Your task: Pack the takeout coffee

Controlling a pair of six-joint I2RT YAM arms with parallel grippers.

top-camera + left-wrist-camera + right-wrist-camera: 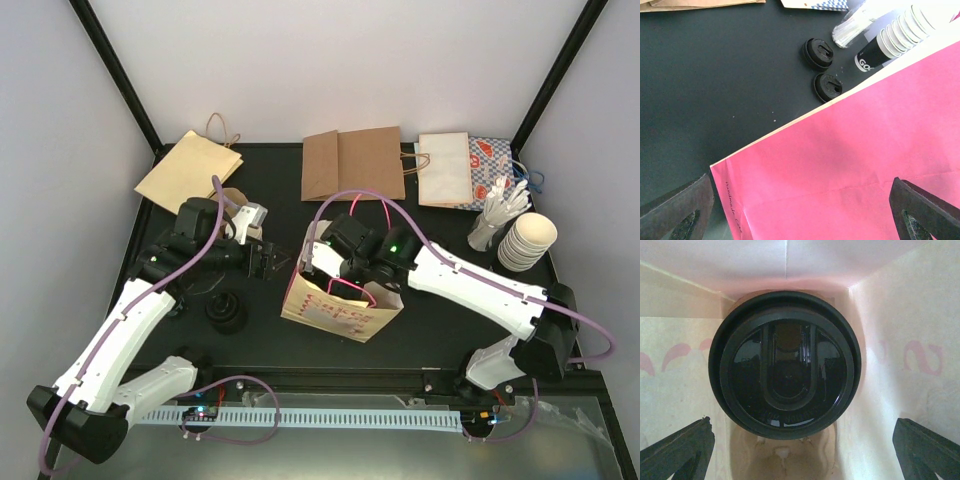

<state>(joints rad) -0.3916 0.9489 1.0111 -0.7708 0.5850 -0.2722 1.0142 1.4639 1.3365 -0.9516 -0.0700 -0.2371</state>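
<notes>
Right tool [802, 455] apart inside cream pink-printed paper bag [340, 312], facing black-lidded coffee cup [785, 365]; left tool [800, 212] apart alongside. Risk: tool snags bag wall on withdrawal, toppling cup.

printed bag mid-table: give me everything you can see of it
The bag is paper, cream with a pink pattern on its near face, a pink side with small dark lettering, and pink cord handles. It stands open on the dark table. The right gripper is inside its mouth, open, above a black lid deep inside. The left gripper, open, faces the pink side.
</notes>
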